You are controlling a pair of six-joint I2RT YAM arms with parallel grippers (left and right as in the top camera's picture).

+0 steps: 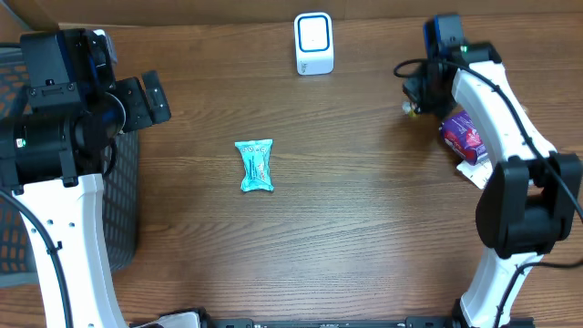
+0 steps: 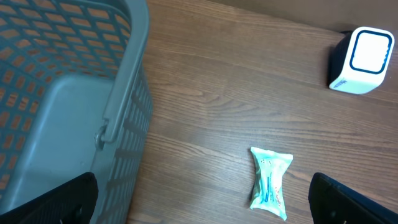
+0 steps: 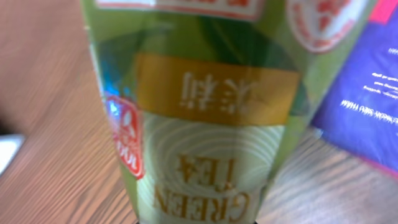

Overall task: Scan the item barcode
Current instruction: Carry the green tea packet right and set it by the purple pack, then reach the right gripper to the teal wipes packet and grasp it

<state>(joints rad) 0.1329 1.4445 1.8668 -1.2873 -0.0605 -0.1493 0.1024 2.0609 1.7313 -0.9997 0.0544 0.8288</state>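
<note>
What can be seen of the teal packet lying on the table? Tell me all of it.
The teal packet is a small sealed pouch of what looks like glossy film, with crimped ends and printing too small to read. It lies flat near the middle of the wooden table, its length running roughly front to back. Only the table touches it; it lies apart from everything else.
</note>
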